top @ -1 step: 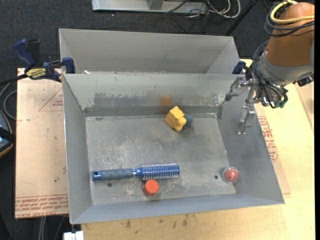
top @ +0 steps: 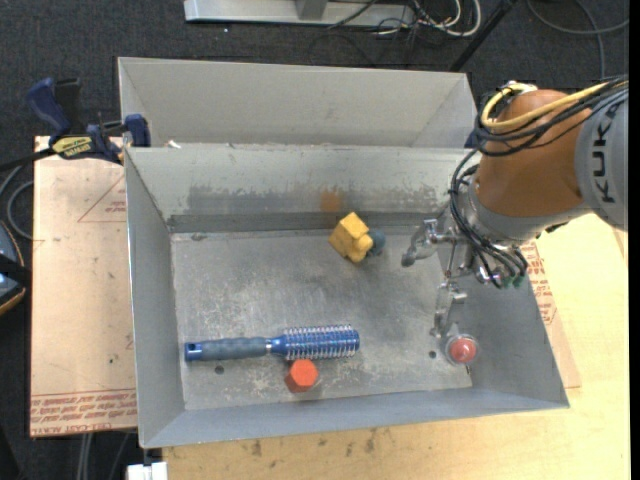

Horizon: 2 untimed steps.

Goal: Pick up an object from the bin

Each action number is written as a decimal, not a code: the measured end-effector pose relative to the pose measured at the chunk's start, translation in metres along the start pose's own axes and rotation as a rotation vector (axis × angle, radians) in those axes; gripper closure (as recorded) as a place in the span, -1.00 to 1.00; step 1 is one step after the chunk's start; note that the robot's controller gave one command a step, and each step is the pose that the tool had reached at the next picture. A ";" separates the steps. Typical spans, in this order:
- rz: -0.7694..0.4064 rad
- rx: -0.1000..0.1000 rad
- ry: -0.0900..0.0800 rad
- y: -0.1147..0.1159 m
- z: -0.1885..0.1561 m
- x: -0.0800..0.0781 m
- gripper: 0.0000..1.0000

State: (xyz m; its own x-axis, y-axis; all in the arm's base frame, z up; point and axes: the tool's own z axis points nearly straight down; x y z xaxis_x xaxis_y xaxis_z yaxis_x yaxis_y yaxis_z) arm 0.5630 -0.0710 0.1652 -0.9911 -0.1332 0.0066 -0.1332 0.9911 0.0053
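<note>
Gripper [top: 423,293] low in the right part of the bin [top: 150,268], jaws spread wide, bare floor between them, nothing held

Nearest thing: red ball [top: 461,349], on the floor near the front right corner, just beside the lower fingertip but outside the jaws

Yellow block [top: 351,236] by the back wall, left of the gripper. Brush [top: 272,346] and orange lump [top: 302,375] near the front wall, well apart from it

Judgement: gripper looks down near floor level; closing on a thing and lifting it are both left. No pick yet. Ball is the likeliest candidate, though the jaws are not round it
</note>
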 end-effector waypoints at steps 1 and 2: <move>-0.074 -0.001 0.002 0.078 0.045 0.070 -1.00; -0.015 0.008 -0.026 0.128 0.092 0.048 -1.00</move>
State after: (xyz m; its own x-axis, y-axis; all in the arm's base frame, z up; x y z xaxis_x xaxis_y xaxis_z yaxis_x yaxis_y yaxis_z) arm 0.4980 0.0496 0.0746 -0.9887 -0.1484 -0.0194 -0.1484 0.9889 -0.0025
